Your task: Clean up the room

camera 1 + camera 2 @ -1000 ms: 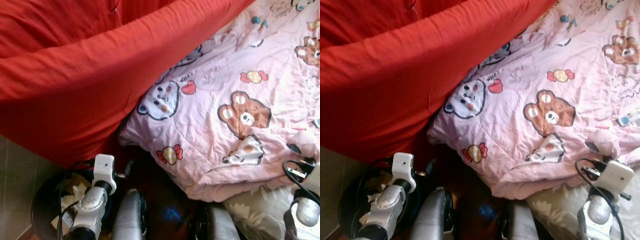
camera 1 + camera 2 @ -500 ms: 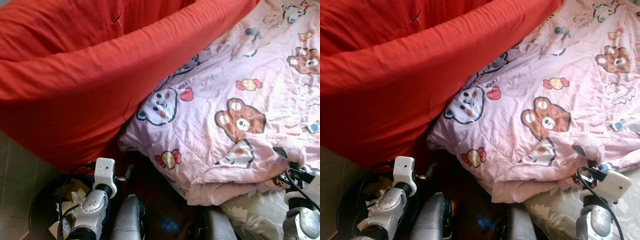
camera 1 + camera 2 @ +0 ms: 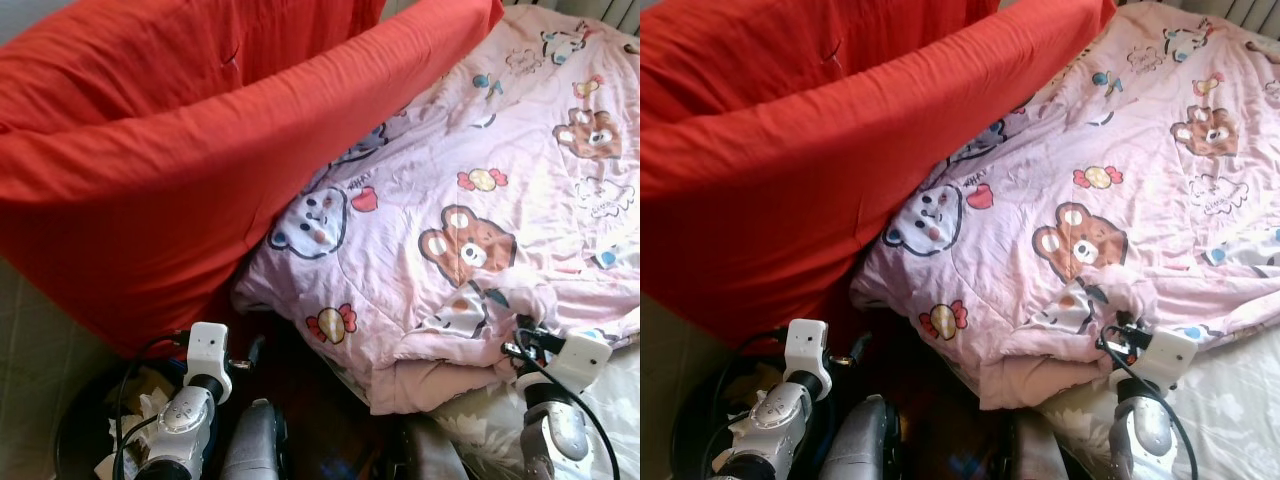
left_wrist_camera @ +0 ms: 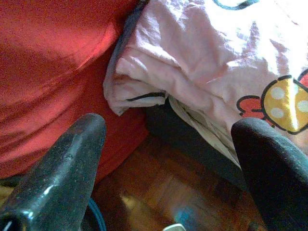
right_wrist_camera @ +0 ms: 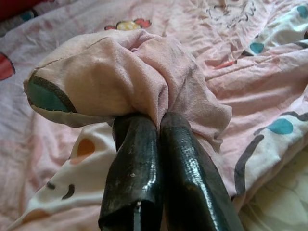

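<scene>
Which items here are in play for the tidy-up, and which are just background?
In play:
- pink quilt, a fold pinched by the right gripper
- left gripper, open, idle near the floor

Background:
- red cover
- dark bin of crumpled paper
- wooden floor

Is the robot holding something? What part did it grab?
Yes. The right gripper is shut on the pink blanket, pinching a bunched fold near its front edge. The left gripper is open and holds nothing.

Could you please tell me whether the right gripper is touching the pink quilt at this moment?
Touching. In the right wrist view the right gripper has its two black fingers pressed together on a bunched fold of the pink quilt.
</scene>
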Robot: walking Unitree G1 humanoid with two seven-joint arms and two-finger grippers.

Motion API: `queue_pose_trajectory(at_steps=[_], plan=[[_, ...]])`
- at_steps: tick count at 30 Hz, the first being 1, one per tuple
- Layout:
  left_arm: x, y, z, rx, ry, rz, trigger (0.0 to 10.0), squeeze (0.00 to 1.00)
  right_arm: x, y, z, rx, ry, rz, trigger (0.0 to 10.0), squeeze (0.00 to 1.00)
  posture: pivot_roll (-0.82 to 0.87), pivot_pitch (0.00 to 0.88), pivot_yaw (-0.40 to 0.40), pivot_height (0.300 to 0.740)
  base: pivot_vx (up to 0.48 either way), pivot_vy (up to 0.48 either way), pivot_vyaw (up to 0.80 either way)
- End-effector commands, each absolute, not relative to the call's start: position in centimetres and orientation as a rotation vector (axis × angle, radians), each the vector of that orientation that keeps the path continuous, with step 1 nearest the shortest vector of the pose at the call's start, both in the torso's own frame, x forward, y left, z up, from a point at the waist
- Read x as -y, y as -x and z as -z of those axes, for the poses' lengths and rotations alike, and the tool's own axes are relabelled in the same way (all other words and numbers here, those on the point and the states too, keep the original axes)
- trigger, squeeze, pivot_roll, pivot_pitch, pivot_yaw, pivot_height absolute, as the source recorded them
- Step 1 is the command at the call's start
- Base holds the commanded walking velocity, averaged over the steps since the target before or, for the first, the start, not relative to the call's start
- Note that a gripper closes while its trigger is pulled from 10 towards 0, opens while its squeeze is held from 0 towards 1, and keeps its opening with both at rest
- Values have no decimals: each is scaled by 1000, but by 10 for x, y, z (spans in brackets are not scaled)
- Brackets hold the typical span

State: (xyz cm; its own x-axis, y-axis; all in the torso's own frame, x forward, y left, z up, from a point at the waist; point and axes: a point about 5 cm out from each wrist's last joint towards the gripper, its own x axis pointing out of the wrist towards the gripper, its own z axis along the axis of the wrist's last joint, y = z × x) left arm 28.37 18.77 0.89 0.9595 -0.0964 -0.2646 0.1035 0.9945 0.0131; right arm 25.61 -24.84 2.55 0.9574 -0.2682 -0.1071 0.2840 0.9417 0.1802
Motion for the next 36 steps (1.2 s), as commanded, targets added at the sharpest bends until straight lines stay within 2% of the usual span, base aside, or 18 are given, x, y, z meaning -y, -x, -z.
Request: queue_pose_trajectory(at_steps=[1, 8, 13, 14, 15, 16, 21, 26, 30, 36], plan=[[-194, -275, -1, -301, -23, 77, 10000, 0, 244, -252, -16, -133, -204, 278, 0, 0, 89, 179, 17, 702, 0, 0, 0], [-195, -273, 3, -321, -20, 66, 10000, 0, 236, -249, 0, -225, -194, 265, 0, 0, 95, 165, 12, 737, 0, 0, 0], [-201, -266, 11, -374, -26, 38, 10000, 0, 236, -233, 23, -355, -187, 281, 0, 0, 101, 134, 5, 740, 0, 0, 0], [-202, -265, 12, -384, -26, 29, 10000, 0, 237, -228, 28, -393, -182, 290, 3294, 0, 102, 129, 4, 740, 0, 0, 0], [-204, -263, 14, -400, -25, 17, 10000, 0, 238, -220, 36, -453, -166, 299, 8078, 0, 103, 116, 1, 740, 0, 0, 0], [-205, -263, 15, -407, -21, 11, 10000, 0, 239, -216, 40, -483, -155, 305, 10000, 0, 104, 112, 2, 740, 0, 0, 0], [-205, -258, 20, -448, -21, 6, 10000, 0, 247, -201, 50, -563, -135, 351, 10000, 0, 98, 101, 13, 740, 0, 0, 0], [-207, -251, 28, -497, -19, -4, 10000, 0, 243, -194, 57, -601, -176, 349, 10000, 0, 78, 95, 19, 740, 0, 0, 0], [-210, -241, 37, -558, 13, -47, 10000, 0, 235, -166, 78, -780, -148, 361, 10000, 0, 81, 79, 15, 740, 0, 0, 0], [-211, -240, 38, -566, 15, -52, 10000, 0, 239, -156, 81, -804, -149, 425, 10000, 0, 80, 83, 16, 740, 0, 0, 0]])
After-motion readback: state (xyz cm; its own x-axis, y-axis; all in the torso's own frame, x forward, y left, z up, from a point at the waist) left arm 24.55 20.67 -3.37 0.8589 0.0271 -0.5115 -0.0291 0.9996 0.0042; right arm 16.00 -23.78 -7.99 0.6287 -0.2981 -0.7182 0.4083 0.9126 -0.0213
